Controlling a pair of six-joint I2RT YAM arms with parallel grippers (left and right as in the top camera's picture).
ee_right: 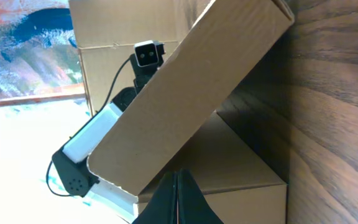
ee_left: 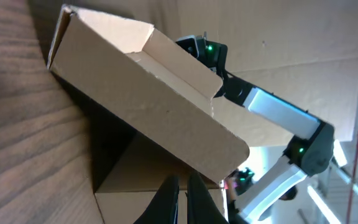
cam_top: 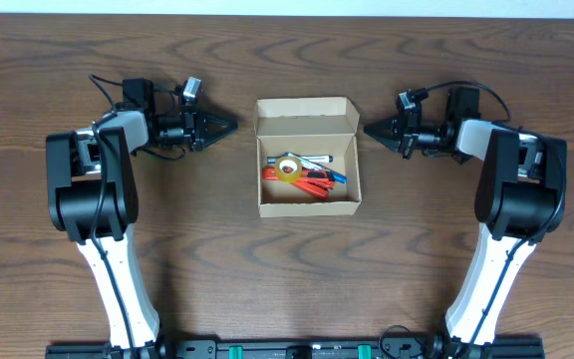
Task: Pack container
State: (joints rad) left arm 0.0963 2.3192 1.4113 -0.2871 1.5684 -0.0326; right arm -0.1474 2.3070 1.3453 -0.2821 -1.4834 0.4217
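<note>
The container, a tan cardboard box, sits open at the table's middle with its lid flap raised at the far side. Inside lie a yellow tape roll, a dark marker, and red and blue items. My left gripper is shut and empty, pointing at the box from its left. My right gripper is shut and empty, pointing at it from the right. The left wrist view shows the box wall and lid flap past my fingertips. The right wrist view shows the box side and flap past my fingertips.
Dark wooden table all round the box. Both arm bases stand at the near edge, left and right. Cables trail behind each wrist.
</note>
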